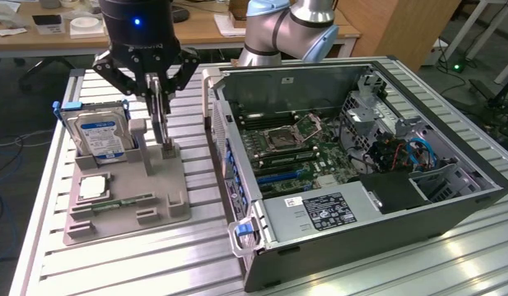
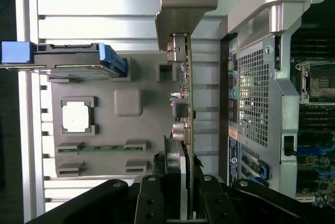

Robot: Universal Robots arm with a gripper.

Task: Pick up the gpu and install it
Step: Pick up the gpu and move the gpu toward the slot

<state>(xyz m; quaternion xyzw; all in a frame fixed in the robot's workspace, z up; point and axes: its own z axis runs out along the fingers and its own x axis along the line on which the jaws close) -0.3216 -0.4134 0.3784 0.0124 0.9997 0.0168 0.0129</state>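
The gpu (image 1: 160,120) stands on edge in the grey parts holder (image 1: 155,213), at the exterior view's left of the open computer case (image 1: 451,203). My gripper (image 1: 155,92) hangs straight above it, its black fingers (image 2: 151,200) down on either side of the card and shut on it. In the wrist view the gpu (image 2: 187,93) shows edge-on, with its silver bracket (image 2: 183,4) at the far end and my gripper (image 2: 180,203) at the near end. The card's lower edge still meets the holder's upright slot.
The holder (image 2: 104,130) also carries a silver hard drive with a blue label (image 1: 101,132), a square processor chip (image 1: 93,187) and a green memory stick (image 1: 126,202). The case lies open with its motherboard (image 1: 295,154) facing up. A desk stands behind the slatted table (image 1: 113,265).
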